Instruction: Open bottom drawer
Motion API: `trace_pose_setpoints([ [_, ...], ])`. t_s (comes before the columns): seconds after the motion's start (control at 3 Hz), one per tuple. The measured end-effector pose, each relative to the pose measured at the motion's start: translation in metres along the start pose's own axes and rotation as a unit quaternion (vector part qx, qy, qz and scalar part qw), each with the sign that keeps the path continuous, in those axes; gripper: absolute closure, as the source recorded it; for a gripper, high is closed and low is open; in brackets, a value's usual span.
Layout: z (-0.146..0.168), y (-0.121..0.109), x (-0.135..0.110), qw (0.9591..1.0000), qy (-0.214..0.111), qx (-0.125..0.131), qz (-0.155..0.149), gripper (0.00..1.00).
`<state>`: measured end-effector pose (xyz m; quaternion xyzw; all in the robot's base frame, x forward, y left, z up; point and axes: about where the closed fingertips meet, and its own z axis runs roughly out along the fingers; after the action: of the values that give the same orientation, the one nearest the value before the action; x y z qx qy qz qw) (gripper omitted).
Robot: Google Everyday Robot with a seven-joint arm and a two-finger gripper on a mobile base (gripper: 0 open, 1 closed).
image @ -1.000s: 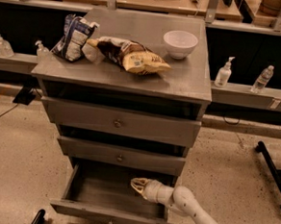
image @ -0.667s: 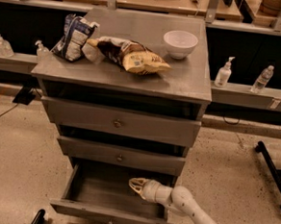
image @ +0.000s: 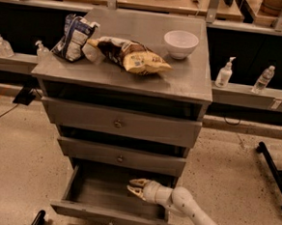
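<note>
The bottom drawer (image: 93, 212) of the grey bench (image: 184, 78) stands pulled well out, its dark grey inside open to view and its small knob (image: 110, 223) at the lower edge of the frame. The gripper (image: 135, 187) is inside this drawer, over the right part of its floor and behind the front panel, pointing left. Its two tan fingers (image: 137, 182) are a little apart with nothing between them. The white arm (image: 192, 212) reaches in from the lower right, over the drawer's right side. The middle drawer (image: 121, 157) and top drawer (image: 118, 123) above are pushed in. On the bench top lie a blue-and-white bag (image: 73, 37), a yellow-and-brown bag (image: 130, 55) just beside it, and a white bowl (image: 180, 42) near the back right.
</note>
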<state>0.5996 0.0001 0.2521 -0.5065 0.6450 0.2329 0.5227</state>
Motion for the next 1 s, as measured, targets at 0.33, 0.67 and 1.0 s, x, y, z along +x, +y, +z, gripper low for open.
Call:
trace_pose_setpoints([
  [0.33,0.0017,0.0015,-0.0008,1.0,-0.001,-0.002,0.0,0.05],
  [0.67,0.0027,0.0024,-0.0013,1.0,-0.001,-0.002,0.0,0.0],
  [1.0,0.0027,0.0043,-0.0022,0.9999,-0.009,-0.011,0.003,0.0],
])
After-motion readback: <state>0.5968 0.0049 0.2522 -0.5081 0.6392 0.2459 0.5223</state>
